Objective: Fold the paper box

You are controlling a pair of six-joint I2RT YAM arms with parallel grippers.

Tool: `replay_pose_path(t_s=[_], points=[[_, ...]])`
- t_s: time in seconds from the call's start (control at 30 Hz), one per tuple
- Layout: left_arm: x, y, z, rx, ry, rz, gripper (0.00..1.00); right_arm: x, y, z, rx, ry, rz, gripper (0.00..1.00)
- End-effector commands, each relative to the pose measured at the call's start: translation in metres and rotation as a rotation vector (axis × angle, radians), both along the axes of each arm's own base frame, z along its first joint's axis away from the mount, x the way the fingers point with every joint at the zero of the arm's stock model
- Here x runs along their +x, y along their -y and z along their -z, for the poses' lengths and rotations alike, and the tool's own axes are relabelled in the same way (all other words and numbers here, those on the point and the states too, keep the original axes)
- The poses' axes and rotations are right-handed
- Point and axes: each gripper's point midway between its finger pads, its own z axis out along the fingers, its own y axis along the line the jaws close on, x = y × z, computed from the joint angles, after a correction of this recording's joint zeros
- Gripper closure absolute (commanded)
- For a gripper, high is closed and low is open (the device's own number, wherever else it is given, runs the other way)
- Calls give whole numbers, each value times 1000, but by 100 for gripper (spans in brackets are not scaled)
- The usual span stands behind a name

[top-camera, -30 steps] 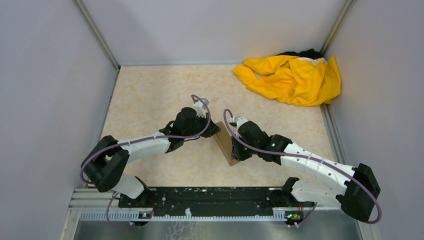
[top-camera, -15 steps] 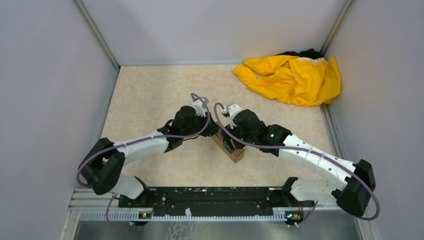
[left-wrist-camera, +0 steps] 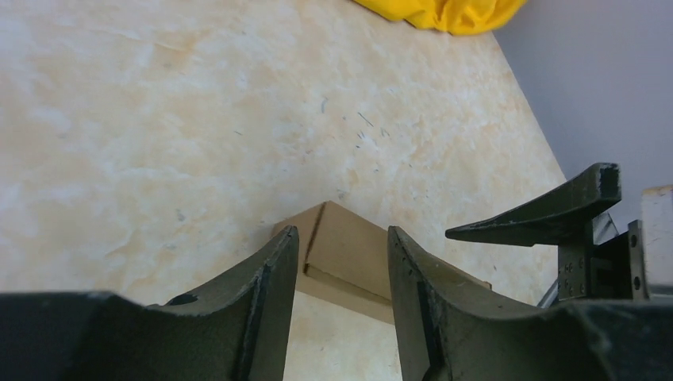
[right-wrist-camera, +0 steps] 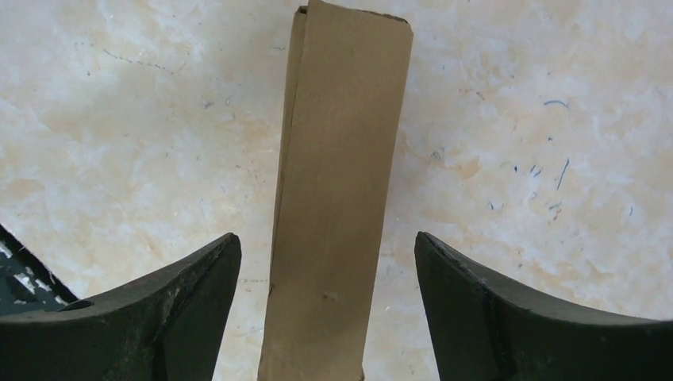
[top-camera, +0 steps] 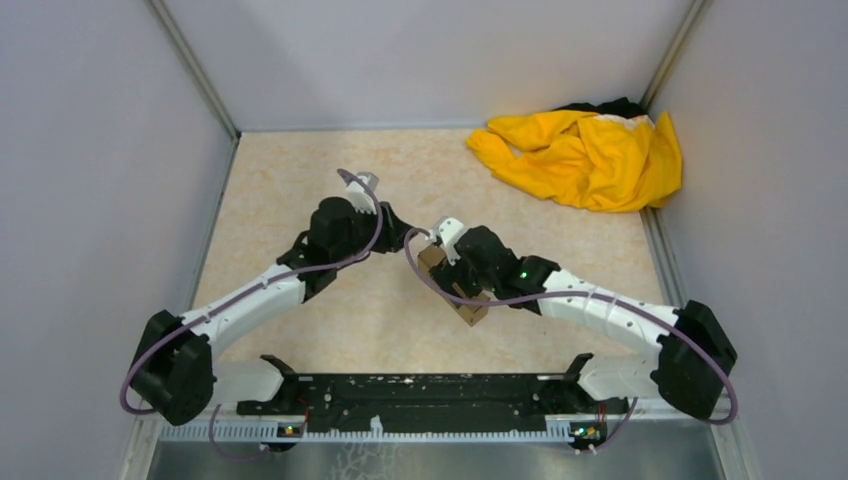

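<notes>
A beige marbled desk (top-camera: 300,170) is sitting between grey walls (top-camera: 90,150), with a yellow cloth (top-camera: 585,155) lying in the far right corner. The paper box (right-wrist-camera: 337,198) is lying mid-desk between the wide-open right jaws, untouched. The left jaws are standing partly open just short of its corner, gripping nothing. Its long axis is running far-left to near-right, its side walls raised.

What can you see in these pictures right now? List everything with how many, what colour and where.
paper box: one, brown, folded into a long box, lying mid-table
cloth: one, yellow, crumpled in the far right corner
dark item: one, black, behind the cloth, mostly hidden
table: one, beige marbled, under everything
left gripper: one, black, open, pointed at one end of the paper box
right gripper: one, black, open, straddling the paper box without touching it
</notes>
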Motion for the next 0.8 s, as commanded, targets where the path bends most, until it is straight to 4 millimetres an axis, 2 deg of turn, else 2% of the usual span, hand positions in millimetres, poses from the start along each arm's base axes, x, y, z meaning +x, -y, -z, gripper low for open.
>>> replay_pose_path(t_s=[0.0, 0.1, 0.23, 0.43, 0.77], points=[[2, -33, -4, -22, -8, -74, 48, 16, -24, -9, 46, 87, -76, 20], [4, -50, -1, -14, -17, -107, 49, 21, -35, -7, 55, 81, -114, 20], [2, -59, 1, -10, -20, -118, 50, 35, -47, -4, 38, 87, -134, 20], [1, -66, 4, -14, -24, -121, 51, 60, -51, -5, 43, 93, -106, 19], [1, -67, 10, -17, -34, -114, 53, 77, -64, -9, 70, 89, -121, 19]])
